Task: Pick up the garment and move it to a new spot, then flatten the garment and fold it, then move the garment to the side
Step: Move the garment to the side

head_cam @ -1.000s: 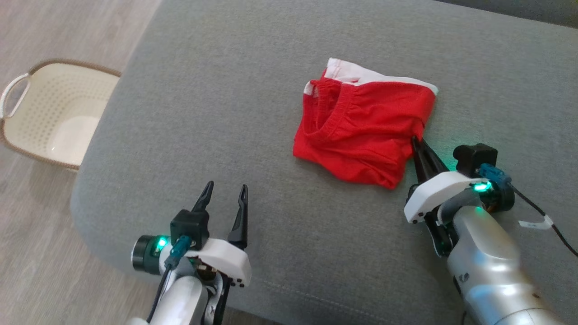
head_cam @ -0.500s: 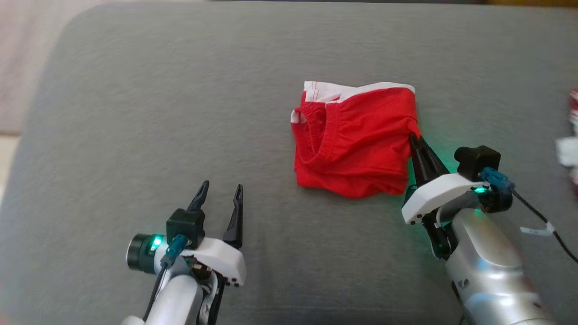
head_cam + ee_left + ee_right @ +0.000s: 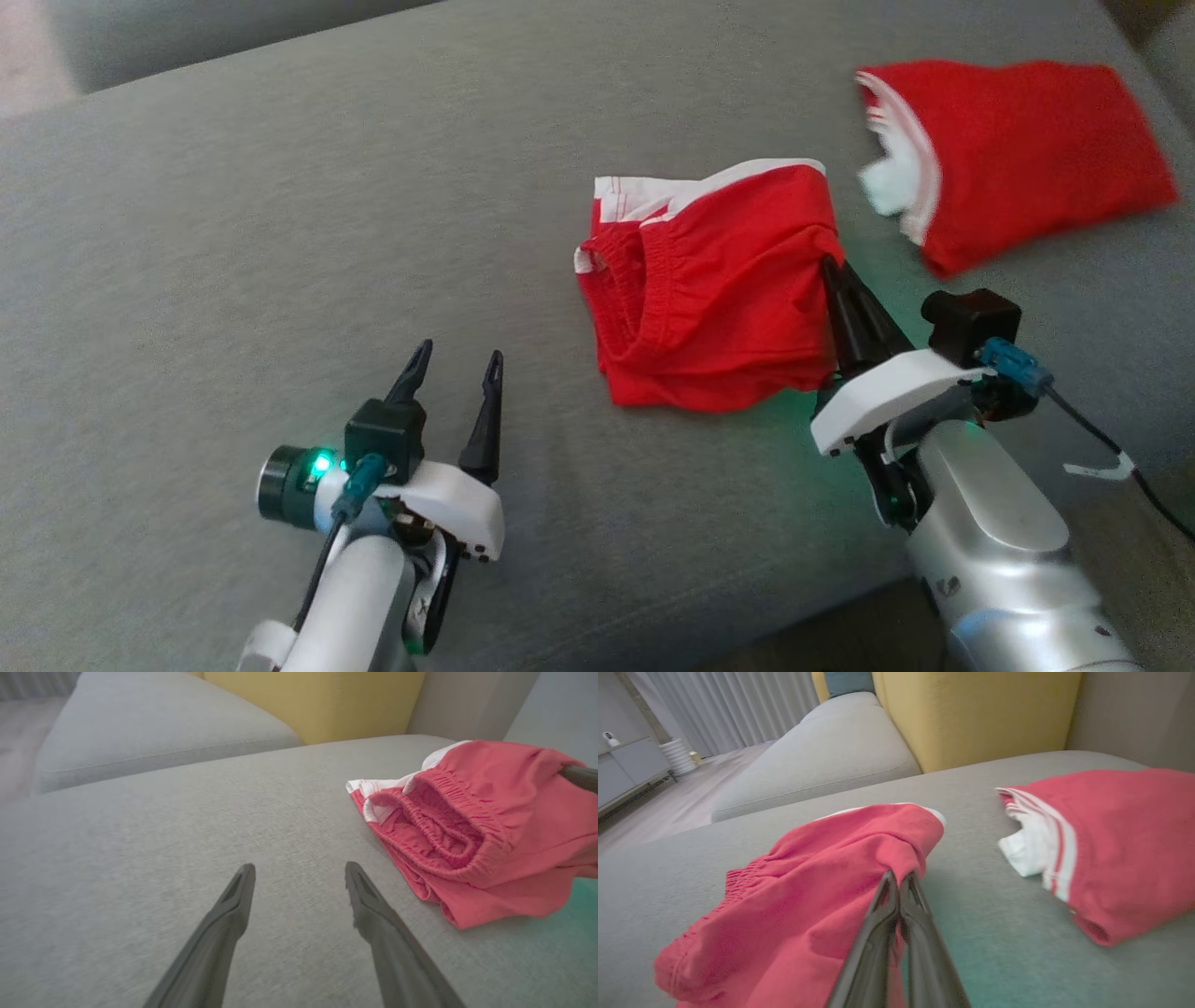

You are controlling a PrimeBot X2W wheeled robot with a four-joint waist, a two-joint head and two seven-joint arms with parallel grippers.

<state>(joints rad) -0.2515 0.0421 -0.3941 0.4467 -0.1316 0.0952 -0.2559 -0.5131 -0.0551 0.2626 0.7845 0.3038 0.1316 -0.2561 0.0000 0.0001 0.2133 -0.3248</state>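
Folded garment (image 3: pixel 709 299) lies mid sofa cushion (image 3: pixel 280 233). Right hand (image 3: pixel 834 280) clenched on its right edge, maybe not every layer. Left hand (image 3: pixel 459 353) spread wide, empty, well apart. Best slide low toward the second red garment (image 3: pixel 1027 149), slowly, so the fold holds.

New in view: 2nd red garment (image 3: pixel 1036 140)

Home living rm: grey sofa (image 3: pixel 280 233), yellow cushion (image 3: pixel 980 714), curtains (image 3: pixel 724 704).

The left gripper (image 3: pixel 460 351) hovers, fingers spread apart; the right gripper (image 3: pixel 827 266) reaches forward, fingers pinched on the garment (image 3: pixel 719 289).
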